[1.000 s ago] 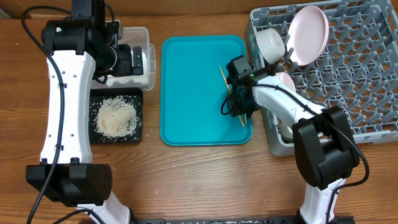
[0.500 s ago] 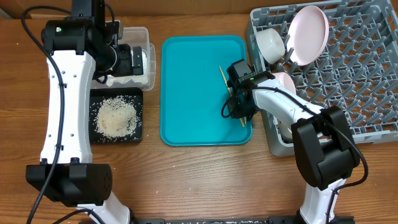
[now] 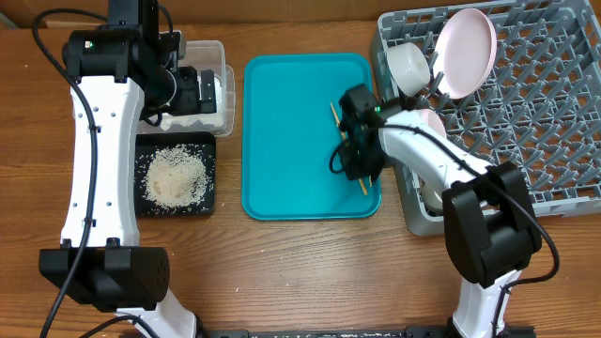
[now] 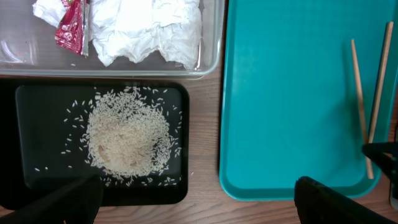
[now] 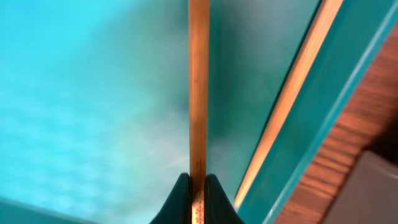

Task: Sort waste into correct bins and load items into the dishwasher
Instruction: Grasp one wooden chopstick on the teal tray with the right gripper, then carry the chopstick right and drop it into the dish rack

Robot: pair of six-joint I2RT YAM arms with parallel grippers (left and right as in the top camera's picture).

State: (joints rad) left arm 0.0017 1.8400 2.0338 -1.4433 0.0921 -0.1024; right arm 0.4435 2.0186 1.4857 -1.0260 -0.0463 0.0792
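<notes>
My right gripper [image 5: 198, 194] is shut on one light-wooden chopstick [image 5: 198, 93] low over the teal tray [image 3: 291, 141]. The second chopstick [image 5: 297, 99] lies along the tray's right rim. Both chopsticks show in the left wrist view [image 4: 359, 106], [image 4: 379, 81]. My left gripper [image 4: 196, 205] is open and empty, held above the clear tub [image 4: 211, 37] with the white napkins [image 4: 149, 28] and red wrapper [image 4: 71, 28]. Rice [image 4: 127, 137] lies in the black tray [image 4: 37, 106]. The grey rack [image 3: 535, 131] holds a plate [image 3: 467, 52] and a bowl [image 3: 408, 68].
A second bowl [image 3: 432, 122] sits in the rack's left side, partly behind my right arm. Part of the rack's near side is hidden by that arm. The tub [image 3: 221, 113] and black tray [image 3: 208, 202] stand left of the teal tray on the wooden table [image 3: 300, 272].
My right gripper has shifted slightly over the tray's right side, still around the chopstick. The left arm has not moved.
</notes>
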